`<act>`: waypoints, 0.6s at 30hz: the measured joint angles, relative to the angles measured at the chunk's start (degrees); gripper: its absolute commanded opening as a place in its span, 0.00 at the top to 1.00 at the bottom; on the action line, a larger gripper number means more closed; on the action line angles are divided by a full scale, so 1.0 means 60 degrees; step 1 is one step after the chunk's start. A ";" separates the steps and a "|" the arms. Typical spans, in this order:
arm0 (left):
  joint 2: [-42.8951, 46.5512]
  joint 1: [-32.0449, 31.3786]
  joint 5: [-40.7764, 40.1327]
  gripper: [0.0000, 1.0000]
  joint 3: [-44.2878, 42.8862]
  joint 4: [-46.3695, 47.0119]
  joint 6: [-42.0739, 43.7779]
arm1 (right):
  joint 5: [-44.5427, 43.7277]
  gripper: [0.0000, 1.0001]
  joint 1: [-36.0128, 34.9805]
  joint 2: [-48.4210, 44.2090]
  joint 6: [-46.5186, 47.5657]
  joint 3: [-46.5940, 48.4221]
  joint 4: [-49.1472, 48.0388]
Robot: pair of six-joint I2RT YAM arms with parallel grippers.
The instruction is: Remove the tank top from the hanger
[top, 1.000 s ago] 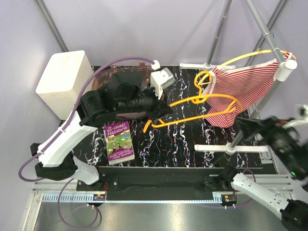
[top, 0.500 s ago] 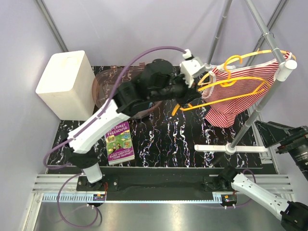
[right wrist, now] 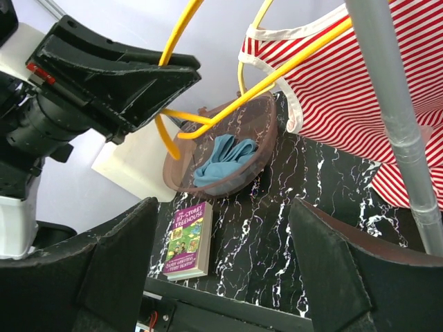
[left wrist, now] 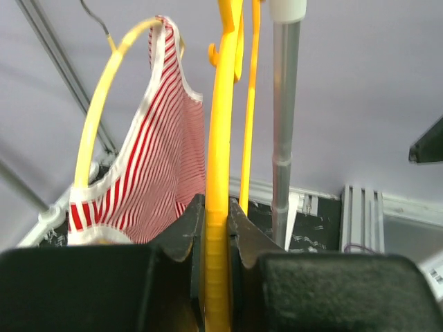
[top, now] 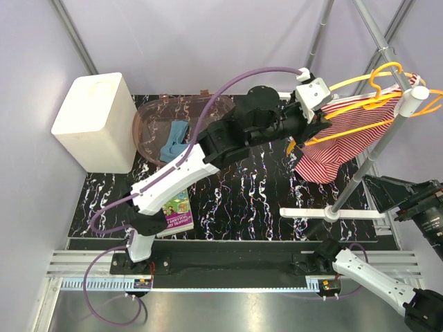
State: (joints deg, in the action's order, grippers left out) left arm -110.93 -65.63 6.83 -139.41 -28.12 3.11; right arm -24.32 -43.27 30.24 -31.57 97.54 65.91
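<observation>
The red-and-white striped tank top (top: 339,149) hangs at the back right by the rack pole (top: 370,155), one strap looped over a yellow curved hanger arm (top: 342,86). My left gripper (top: 306,130) is shut on a yellow hanger (top: 360,111) and holds it high beside the top. The hanger's hook (top: 384,72) is near the rack's white cap (top: 410,104). In the left wrist view the jaws (left wrist: 216,207) clamp the yellow bar (left wrist: 221,104), with the top (left wrist: 159,173) to its left. My right gripper (top: 394,194) is open and empty (right wrist: 221,277), high at the right edge.
A white box (top: 93,121) stands at the back left. Beside it is a brown translucent basket (top: 149,121) holding blue cloth (top: 174,138). A purple book (top: 174,211) lies at the front left. The rack's white base bar (top: 332,213) crosses the table's right side.
My left arm swung the yellow hanger up and to the right, from mid-table to the rack's top. My right arm drew back to the right edge.
</observation>
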 measured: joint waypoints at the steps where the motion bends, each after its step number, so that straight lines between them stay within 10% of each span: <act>1: -0.0127 -0.0011 0.0000 1.00 -0.0138 0.0098 0.0018 | 0.0004 0.16 -0.0004 0.0000 -0.0040 0.0000 -0.0004; 18: -0.1727 -0.0317 -0.0015 1.00 -0.0696 0.1439 0.0076 | 0.0255 0.18 0.0000 0.0251 -0.0831 0.0375 0.0277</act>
State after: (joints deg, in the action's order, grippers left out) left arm -121.30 -67.53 6.74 -143.59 -19.49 3.57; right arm -22.79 -43.27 31.75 -36.56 99.79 67.57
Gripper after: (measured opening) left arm 0.130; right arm 0.829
